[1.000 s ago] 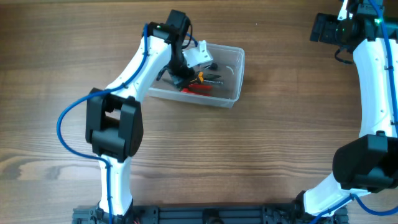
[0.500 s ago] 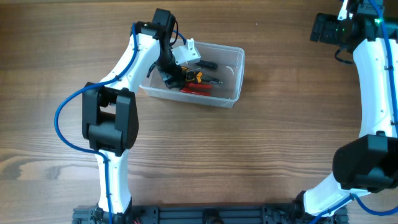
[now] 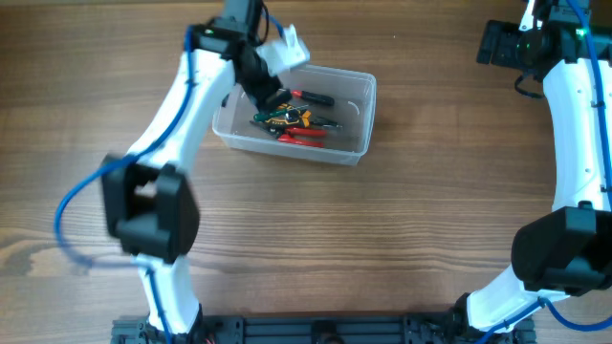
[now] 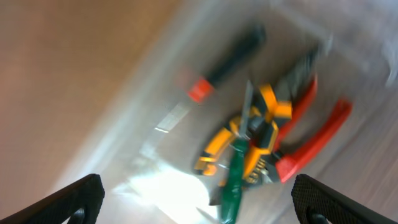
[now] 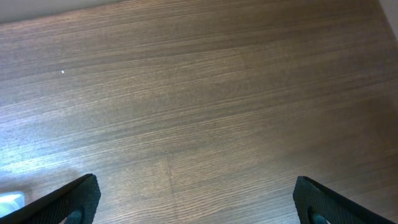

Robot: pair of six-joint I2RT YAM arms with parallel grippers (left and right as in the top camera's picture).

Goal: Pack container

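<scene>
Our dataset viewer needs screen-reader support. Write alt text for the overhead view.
A clear container on a wooden table holds hand tools with red, orange and black handles. The left gripper hangs over its left half; the right gripper is far off, upper right.

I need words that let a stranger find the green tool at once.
Look at the clear container on the wooden table. In its tool pile, the green tool lies over yellow-and-black pliers. Only it has a slim, straight green handle.
</scene>
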